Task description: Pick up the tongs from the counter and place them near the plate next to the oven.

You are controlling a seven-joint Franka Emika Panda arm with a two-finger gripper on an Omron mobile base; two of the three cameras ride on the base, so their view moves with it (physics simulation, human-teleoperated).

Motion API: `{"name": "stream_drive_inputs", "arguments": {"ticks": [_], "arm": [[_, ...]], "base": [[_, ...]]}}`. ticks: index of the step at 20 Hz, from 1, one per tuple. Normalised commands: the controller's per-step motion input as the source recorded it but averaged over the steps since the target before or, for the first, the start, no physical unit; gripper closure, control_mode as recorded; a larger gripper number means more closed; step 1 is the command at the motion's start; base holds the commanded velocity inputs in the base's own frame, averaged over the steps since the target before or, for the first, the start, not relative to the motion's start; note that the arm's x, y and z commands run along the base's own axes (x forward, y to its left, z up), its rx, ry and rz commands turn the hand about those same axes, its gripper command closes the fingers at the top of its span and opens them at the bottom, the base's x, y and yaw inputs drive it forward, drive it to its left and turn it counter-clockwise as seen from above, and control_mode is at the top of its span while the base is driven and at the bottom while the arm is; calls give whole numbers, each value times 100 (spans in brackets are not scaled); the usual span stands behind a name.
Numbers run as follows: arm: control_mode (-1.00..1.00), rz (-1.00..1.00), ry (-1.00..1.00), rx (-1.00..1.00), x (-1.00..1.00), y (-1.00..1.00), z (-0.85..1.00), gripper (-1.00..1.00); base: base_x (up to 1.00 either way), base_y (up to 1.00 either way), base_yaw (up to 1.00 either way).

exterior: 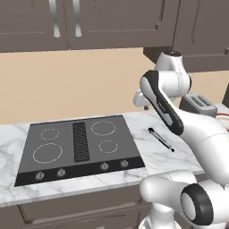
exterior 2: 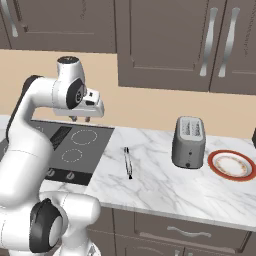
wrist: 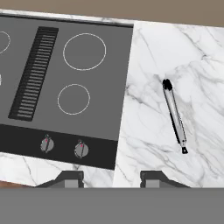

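Note:
The tongs [exterior: 161, 139] [exterior 2: 128, 162] [wrist: 175, 116] lie flat on the white marble counter [exterior: 154, 159] [exterior 2: 165, 185] [wrist: 199, 61], a thin dark and silvery utensil just right of the cooktop. My gripper [exterior: 145, 107] [exterior 2: 81, 119] [wrist: 111, 178] hangs well above the cooktop's right edge, left of the tongs and not touching them. It is open and holds nothing. The plate [exterior 2: 212, 165] [exterior: 222, 117], round with a red-orange rim, sits at the counter's far right beyond the toaster.
A dark grey cooktop [exterior: 112, 145] [exterior 2: 95, 142] [wrist: 116, 87] with a black vent grille [exterior: 80, 142] [wrist: 33, 74] lies left of the tongs. A grey toaster [exterior: 198, 103] [exterior 2: 189, 142] stands between tongs and plate. Brown cabinets hang above.

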Motion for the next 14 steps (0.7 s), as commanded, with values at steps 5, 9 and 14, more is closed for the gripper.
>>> {"name": "stream_drive_inputs", "arguments": {"ticks": [5,9,14], "arm": [[-100,0,1,0,-3,-15,-5,-100],[-100,0,0,0,0,-53,-18,-100],[-100,0,-2,0,0,-42,-24,-100]], "base": [[0,0,0],[0,0,0],[0,0,0]]}}
